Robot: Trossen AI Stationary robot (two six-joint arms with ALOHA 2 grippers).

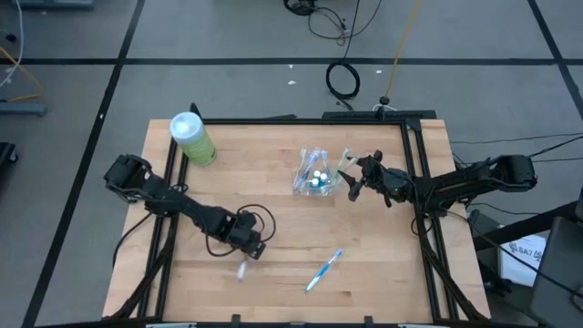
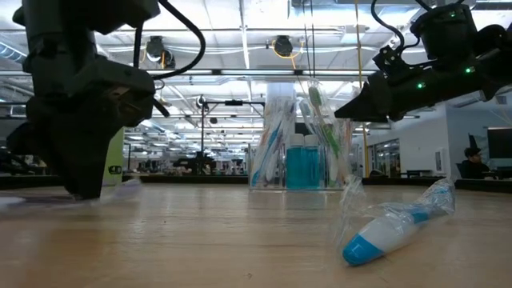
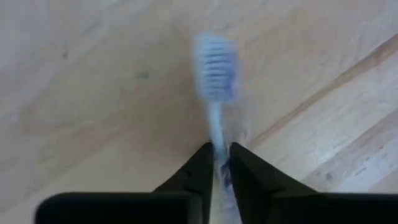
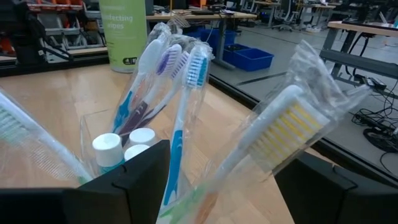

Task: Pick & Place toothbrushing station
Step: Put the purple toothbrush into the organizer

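A clear cup (image 1: pixel 314 179) stands at the table's middle, holding several wrapped toothbrushes and teal white-capped tubes (image 4: pixel 109 149); it also shows in the low view (image 2: pixel 298 144). My right gripper (image 1: pixel 351 179) is open beside the cup's right side. A wrapped toothbrush with pale bristles (image 4: pixel 286 130) slants up between its fingers, and I cannot tell whether they touch it. My left gripper (image 1: pixel 250 246) is low at the table's front left, shut on a white toothbrush (image 3: pixel 214 68). A blue toothbrush in a clear wrapper (image 1: pixel 323 271) lies flat on the table near the front edge. My left gripper pinches the white toothbrush between its two fingers at the thin neck below the head (image 3: pixel 216 140). The fingers come from above, pointing nearly straight down at the brush. The head (image 1: pixel 241 271) sticks out past the fingertips, close over the wood.
A large green canister with a white lid (image 1: pixel 192 138) stands at the table's far left. A black frame rail (image 1: pixel 412 155) runs along the table's right side under the right arm. The wrapped blue toothbrush lies between the cup and the front edge.
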